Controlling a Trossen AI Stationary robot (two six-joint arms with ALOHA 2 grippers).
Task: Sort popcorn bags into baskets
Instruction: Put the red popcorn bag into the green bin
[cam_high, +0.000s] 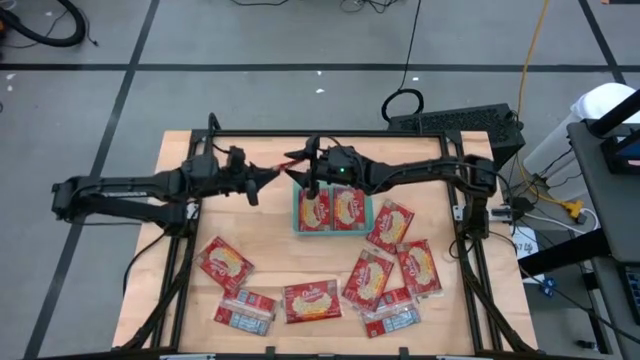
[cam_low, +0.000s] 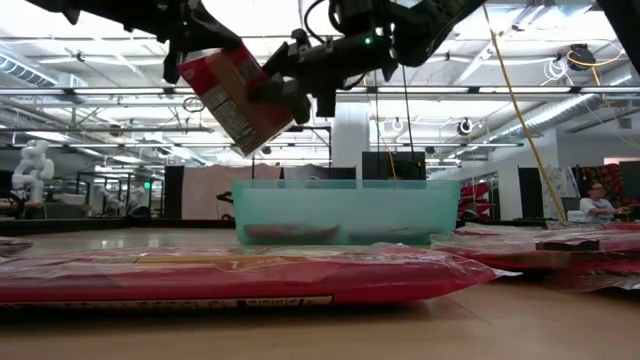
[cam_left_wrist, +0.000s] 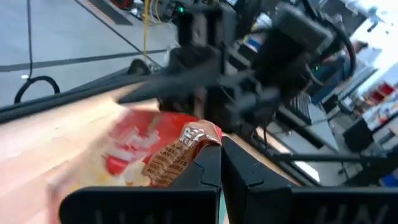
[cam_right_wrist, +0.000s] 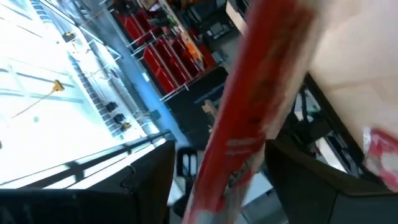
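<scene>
A red popcorn bag (cam_low: 235, 100) hangs in the air just left of the teal basket (cam_high: 297, 212), with my left gripper (cam_left_wrist: 221, 163) shut on it. My right gripper (cam_right_wrist: 221, 152) is open. Its fingers (cam_right_wrist: 149, 180) stand on either side of the same bag (cam_right_wrist: 261, 93), which shows edge-on with a gap on both sides. The basket stands at the table's far middle, and two bags (cam_high: 347, 208) lie flat in it. Several more bags (cam_high: 313, 300) lie on the table's near half. My left gripper pinches the bag's crimped end edge (cam_left_wrist: 198, 138) between its two shut fingers. It comes roughly level from the table's left. The bag is lifted clear of the table and hangs tilted, its free end (cam_low: 262, 135) lower and toward the basket.
Loose bags lie at the near left (cam_high: 225, 262), near middle (cam_high: 245, 312) and near right (cam_high: 418, 268), one (cam_high: 390, 222) close beside the basket's right side. A bag (cam_low: 230, 275) fills the low view's foreground. Bare wood shows along the table's left side.
</scene>
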